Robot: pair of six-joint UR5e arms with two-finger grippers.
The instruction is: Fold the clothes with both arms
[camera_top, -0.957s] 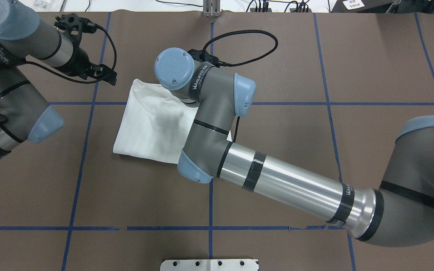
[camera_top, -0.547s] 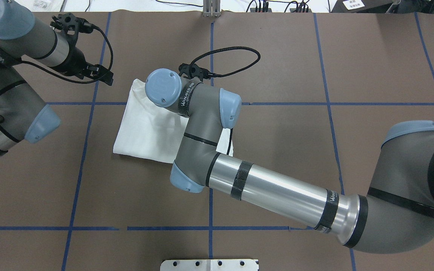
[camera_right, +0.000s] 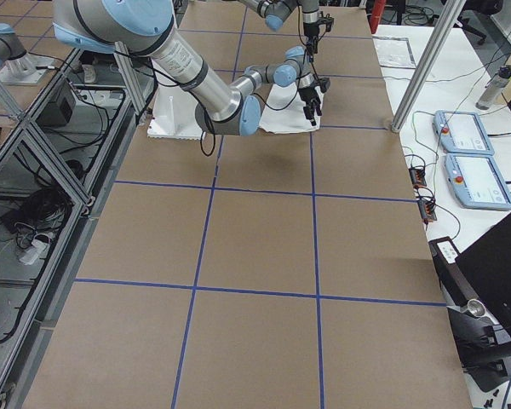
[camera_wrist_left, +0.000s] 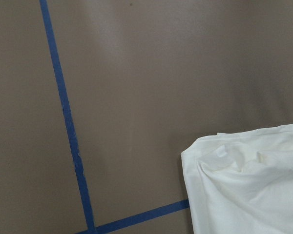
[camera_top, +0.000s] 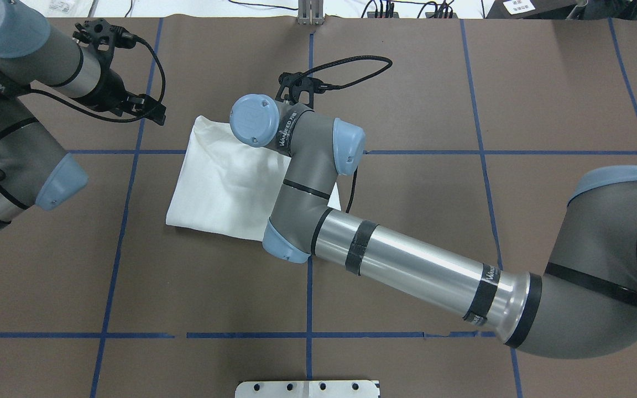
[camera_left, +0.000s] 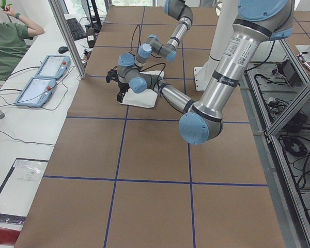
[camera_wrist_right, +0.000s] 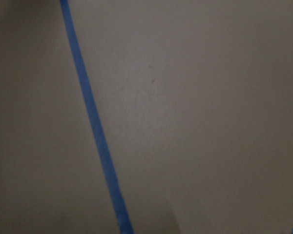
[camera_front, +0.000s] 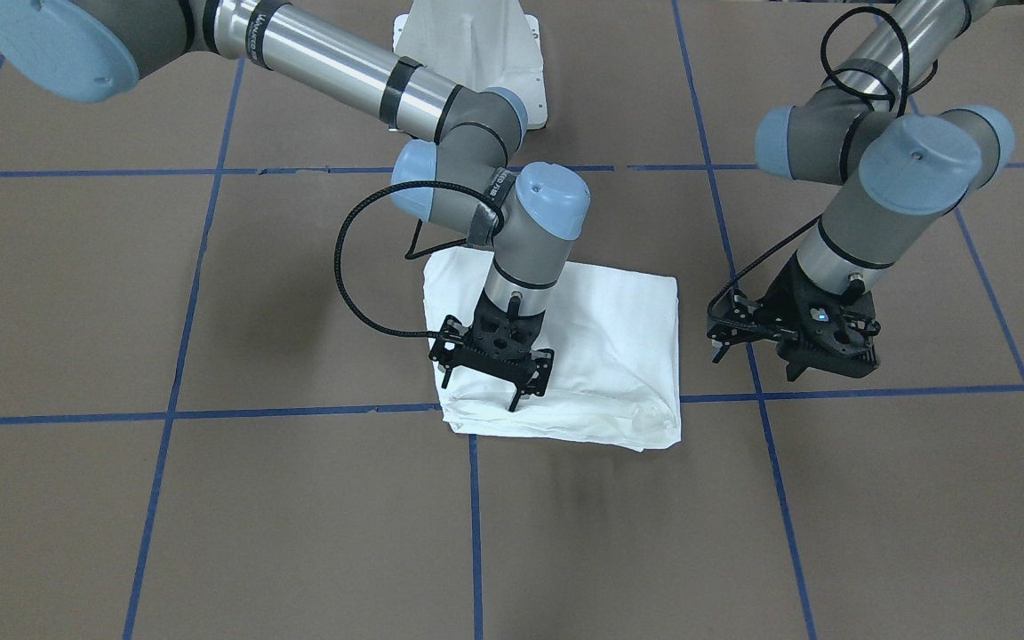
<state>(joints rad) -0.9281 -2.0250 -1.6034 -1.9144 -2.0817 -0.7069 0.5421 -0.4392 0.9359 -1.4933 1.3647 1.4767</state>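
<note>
The clothes (camera_top: 219, 182) are one white shirt folded into a compact rectangle on the brown table, also seen as the shirt (camera_front: 610, 338) from the front and its corner (camera_wrist_left: 249, 190) in the left wrist view. My right gripper (camera_front: 479, 389) hangs open just over the shirt's edge farthest from the robot base, holding nothing; overhead, its own wrist (camera_top: 255, 120) hides it. My left gripper (camera_front: 752, 363) stands open beside the shirt, a short gap away, over bare table; overhead it is the left gripper (camera_top: 155, 116). The right wrist view shows only table and tape.
Blue tape lines (camera_top: 308, 287) grid the table. The white pedestal base (camera_front: 468, 44) stands behind the shirt. A metal plate (camera_top: 307, 388) sits at the near edge. Teach pendants (camera_left: 41, 77) and a seated person (camera_left: 5, 41) are beyond the table's far side.
The right wrist swung toward the shirt's middle and then back toward its far edge. The left arm shifted slightly and has since held still. The shirt has not moved.
</note>
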